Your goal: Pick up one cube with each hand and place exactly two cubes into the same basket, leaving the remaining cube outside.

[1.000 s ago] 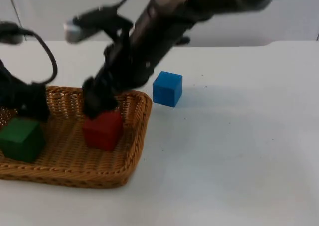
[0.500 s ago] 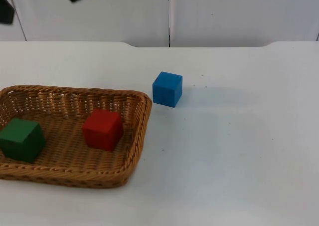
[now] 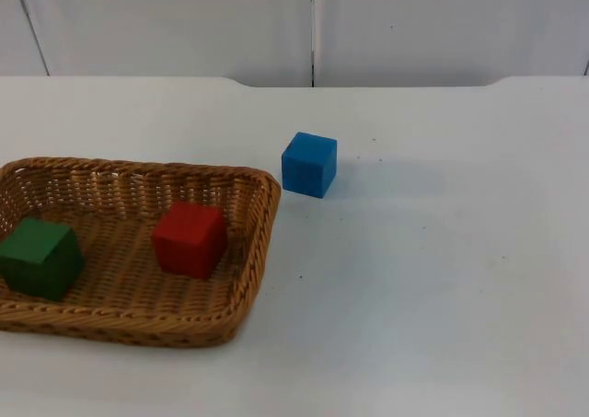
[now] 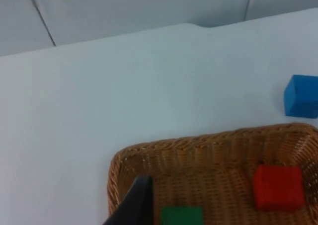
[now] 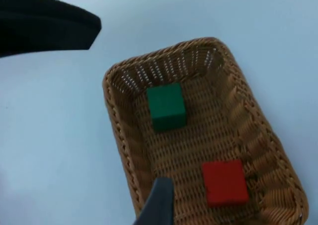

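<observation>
A wicker basket (image 3: pixel 260 216) lies at the table's front left. Inside it, a green cube (image 3: pixel 40 257) rests at the left end and a red cube (image 3: pixel 190 239) nearer the right end. A blue cube (image 3: pixel 309 164) stands on the table just beyond the basket's right rim. My left gripper (image 4: pixel 134 207) hangs high above the basket (image 4: pixel 119 165), over the end where the green cube (image 4: pixel 182 216) lies. My right gripper (image 5: pixel 156 202) also hangs high above the basket (image 5: pixel 117 111), clear of the red cube (image 5: pixel 225 182) and the green cube (image 5: pixel 166 106). Neither gripper touches a cube.
The white table (image 3: pixel 442 279) stretches right of the basket and ends at the grey partition wall (image 3: pixel 313 21). In the right wrist view the left arm (image 5: pixel 44 24) reaches across above the table.
One second ago the right gripper was down at the red cube and the left arm beside the green cube. Both arms have lifted out of the top view, and both cubes stay in the basket.
</observation>
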Tool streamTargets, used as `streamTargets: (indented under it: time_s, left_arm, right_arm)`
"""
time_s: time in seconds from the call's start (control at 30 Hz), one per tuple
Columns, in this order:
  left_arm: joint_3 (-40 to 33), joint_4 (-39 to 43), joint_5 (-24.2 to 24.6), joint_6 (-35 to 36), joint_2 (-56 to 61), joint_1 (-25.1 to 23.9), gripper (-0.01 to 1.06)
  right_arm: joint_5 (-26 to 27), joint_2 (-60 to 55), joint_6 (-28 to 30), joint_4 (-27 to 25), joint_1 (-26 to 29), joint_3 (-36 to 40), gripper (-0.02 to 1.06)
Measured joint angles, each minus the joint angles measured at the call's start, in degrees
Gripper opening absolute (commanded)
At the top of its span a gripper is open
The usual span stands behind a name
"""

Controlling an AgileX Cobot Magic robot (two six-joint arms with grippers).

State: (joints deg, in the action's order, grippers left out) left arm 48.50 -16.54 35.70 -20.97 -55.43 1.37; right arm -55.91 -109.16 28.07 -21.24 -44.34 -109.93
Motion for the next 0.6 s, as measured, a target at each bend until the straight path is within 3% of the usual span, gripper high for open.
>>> streamTargets:
  time_s: [0.6]
  left_arm:
    - [0.0,-3.72,8.47,0.13,8.41,0.0,1.05]
  right_arm:
    - [-3.85,0.71,0.0,-0.09,0.0,1.79,0.78]
